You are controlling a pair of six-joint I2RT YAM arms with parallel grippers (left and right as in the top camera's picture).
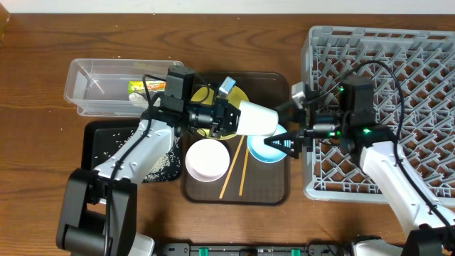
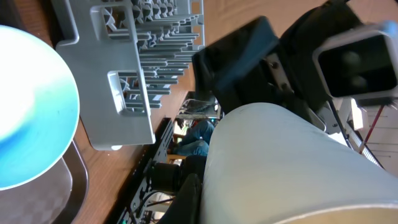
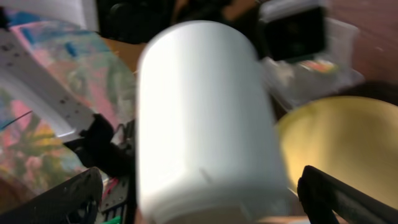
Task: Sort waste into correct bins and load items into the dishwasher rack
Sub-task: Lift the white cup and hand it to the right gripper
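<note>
Cup: the small pale cup [image 1: 257, 119] hangs on its side above the brown serving tray [image 1: 274, 192], mid-worktop, between the two arms.
Left jaws: the left gripper [image 1: 229, 119] is clamped on the cup's left end.
Right jaws: the right gripper [image 1: 279, 142] is spread wide over the light blue bowl [image 1: 264, 151]. In the blurred wrist view its fingers [image 3: 336, 193] stand on either side of the cup; contact cannot be told.
Serving tray: it also carries the white bowl [image 1: 207, 159], the chopsticks [image 1: 238, 172] and the yellow plate [image 1: 239, 95].
Bins: the clear tub [image 1: 89, 89], toward the far left corner, holds the snack wrapper [image 1: 138, 87]. The black tray [image 1: 99, 139], nearer, holds rice grains [image 1: 165, 162].
Rack: the grey dishwasher rack [image 1: 405, 78] sits by the right edge.
</note>
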